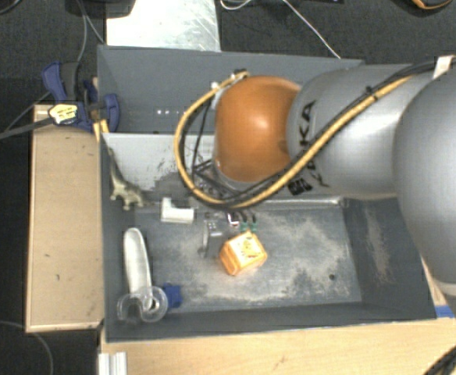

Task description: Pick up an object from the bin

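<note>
**Little orange block sat right by the gripper, mid-bin**

So, a small orange block (242, 255) was seen on the floor of the bin (314, 260), roughly in the middle and a touch towards the left. It was pretty much cube-shaped, so no real long axis could be made out. It was turned at an angle to the bin walls, with one corner aimed at the front wall and its yellowish top face tipped up and to the right. Some small markings were seen on that face but couldn't be read.

The gripper (219, 239) was found low over the floor, just beside the block on its upper-left side. The two looked close enough to be touching, though contact couldn't be confirmed. Whether the gripper was released or clenched couldn't be told, since it was mostly covered by the round orange cover (251, 127) on the wrist of the arm (368, 139) and by the looped yellow cable (181, 143). Nothing could be said to be held.

Other bits noted:
- a small white block (177, 212), left of the gripper, near the back wall
- a tan animal figure (123, 191), in the back-left corner
- a long clear plastic piece (137, 260), laid along the left wall, running back to front, with a blue bit (172, 294) at its front end
</note>
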You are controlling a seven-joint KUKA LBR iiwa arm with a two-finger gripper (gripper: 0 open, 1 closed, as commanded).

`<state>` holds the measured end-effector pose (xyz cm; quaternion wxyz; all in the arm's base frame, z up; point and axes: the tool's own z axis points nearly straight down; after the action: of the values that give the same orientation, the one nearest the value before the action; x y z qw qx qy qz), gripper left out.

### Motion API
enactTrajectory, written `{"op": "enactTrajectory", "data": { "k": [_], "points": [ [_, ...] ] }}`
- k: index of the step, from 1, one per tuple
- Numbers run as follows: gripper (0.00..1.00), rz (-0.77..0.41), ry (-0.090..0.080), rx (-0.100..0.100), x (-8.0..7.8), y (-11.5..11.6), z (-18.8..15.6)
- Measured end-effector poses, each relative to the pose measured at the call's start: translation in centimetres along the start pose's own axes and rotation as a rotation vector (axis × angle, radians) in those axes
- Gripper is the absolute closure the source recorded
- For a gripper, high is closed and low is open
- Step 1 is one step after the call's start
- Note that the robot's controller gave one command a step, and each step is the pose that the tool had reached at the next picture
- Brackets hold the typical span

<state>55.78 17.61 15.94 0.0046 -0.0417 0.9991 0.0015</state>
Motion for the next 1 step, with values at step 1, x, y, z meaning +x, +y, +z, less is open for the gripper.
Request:
{"op": "enactTrajectory", "data": {
  "k": [1],
  "points": [
    [0.00, -0.024, 0.008, 0.002, 0.81, -1.24, 4.03]
  ]
}}
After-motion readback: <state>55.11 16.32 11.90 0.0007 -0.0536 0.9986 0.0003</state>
